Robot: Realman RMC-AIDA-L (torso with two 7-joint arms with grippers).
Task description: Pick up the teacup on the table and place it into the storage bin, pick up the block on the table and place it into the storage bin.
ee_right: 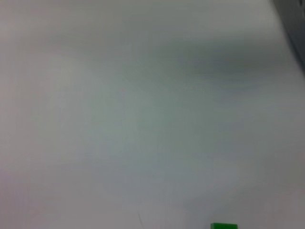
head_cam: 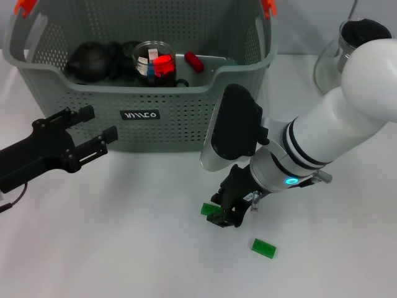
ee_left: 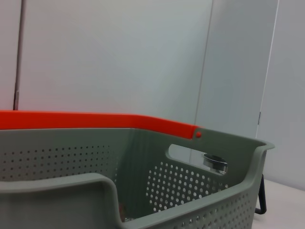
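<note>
The grey perforated storage bin (head_cam: 139, 118) stands at the back of the white table and fills the lower half of the left wrist view (ee_left: 205, 191). A glass teacup (head_cam: 154, 62) with something red in it sits inside the bin. My left gripper (head_cam: 99, 124) hovers open and empty just in front of the bin's left part. One green block (head_cam: 206, 209) lies on the table below the bin's right corner, and my right gripper (head_cam: 224, 216) is down right against it. A second green block (head_cam: 263, 248) lies apart, closer to me. A green block's edge (ee_right: 223, 226) shows in the right wrist view.
The bin also holds a black teapot (head_cam: 90, 61) and a red piece (head_cam: 194, 61). Its handles have orange tips (head_cam: 25, 6), and an orange handle bar (ee_left: 95, 119) shows in the left wrist view. A glass teapot (head_cam: 350, 46) stands at the back right.
</note>
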